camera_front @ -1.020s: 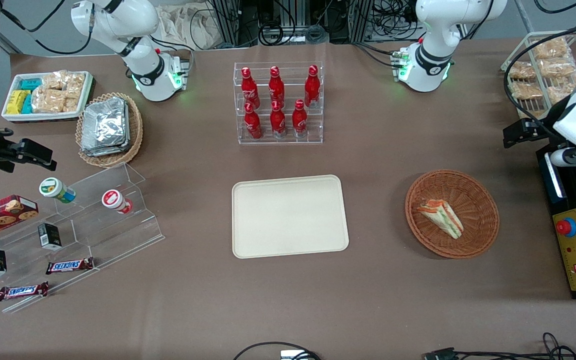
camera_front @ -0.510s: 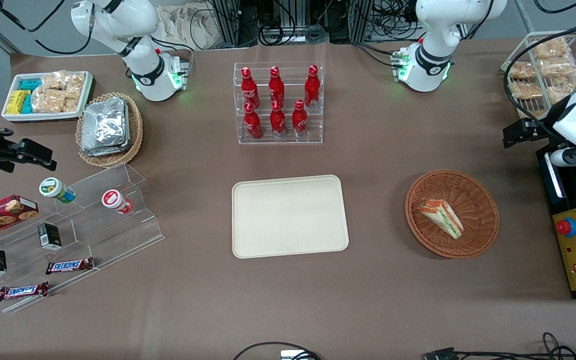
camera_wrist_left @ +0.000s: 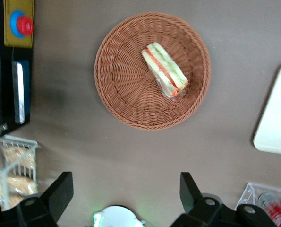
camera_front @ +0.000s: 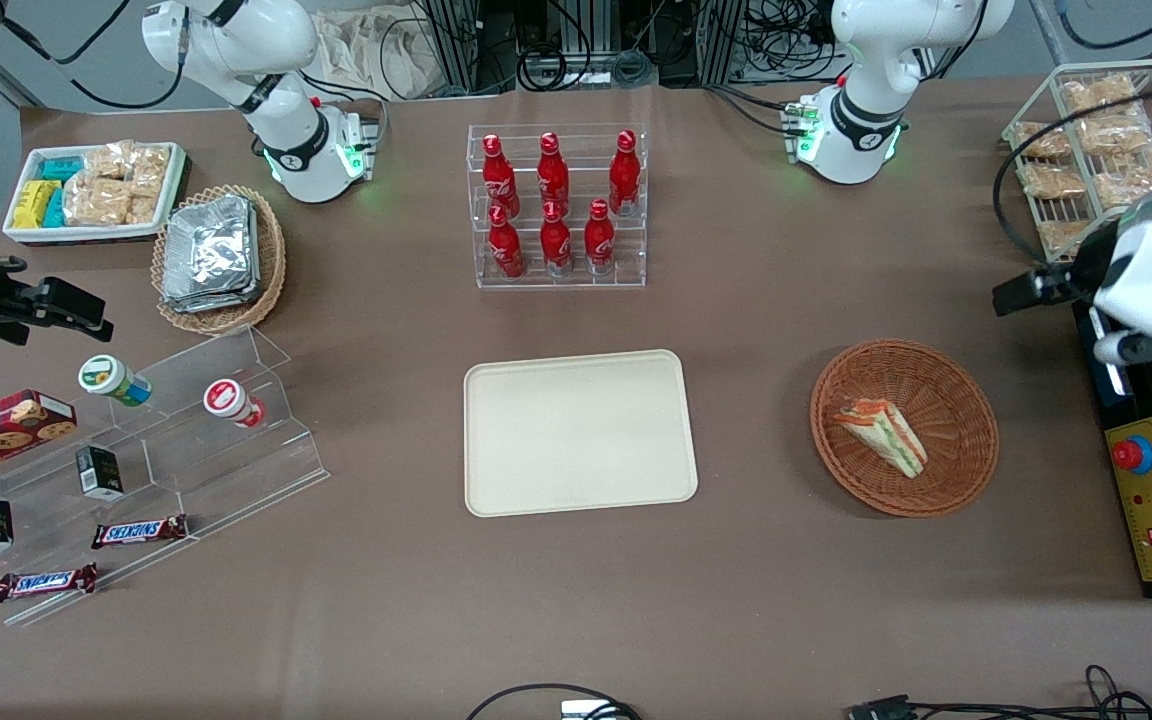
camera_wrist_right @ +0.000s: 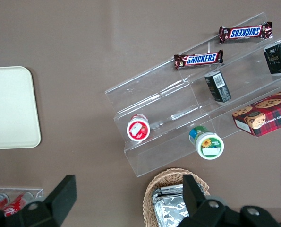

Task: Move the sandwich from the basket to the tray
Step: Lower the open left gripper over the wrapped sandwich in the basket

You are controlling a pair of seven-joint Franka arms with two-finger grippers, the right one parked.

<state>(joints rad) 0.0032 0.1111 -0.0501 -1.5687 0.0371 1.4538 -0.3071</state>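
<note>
Currently, reading the front view as a clock face with 12 o'clock at the edge farthest from the camera, the findings run as follows.

Foil basket (camera_front: 271, 270): pale wicker, holding foil packets, at about 10 o'clock from the tray, toward the parked arm's end of the table (camera_front: 756, 300).

Stand (camera_front: 236, 440): clear stepped acrylic, at 9 o'clock from the tray, carrying two small tubs, small boxes and chocolate bars.

Tray (camera_front: 576, 470): cream, flat on the table near its centre. Nothing lies on it.

Rack (camera_front: 556, 205): clear, holding six red bottles upright, at 12 o'clock from the tray and apart from it.

Basket (camera_front: 976, 400): orange-brown wicker, at 3 o'clock from the tray, well apart from it.

Sandwich (camera_front: 881, 436): lies inside the basket on the woven floor, slightly toward the tray from the basket's centre. Its layered edge of orange-red and green shows from above. It is not on the tray.

Claw (camera_wrist_left: 126, 191): hangs above bare table at about 1 o'clock from the basket, toward the working arm's end, farther from the front camera than the basket. Fingers (camera_wrist_left: 60, 189) are spread wide and hold nothing. No contact with basket or sandwich.
</note>
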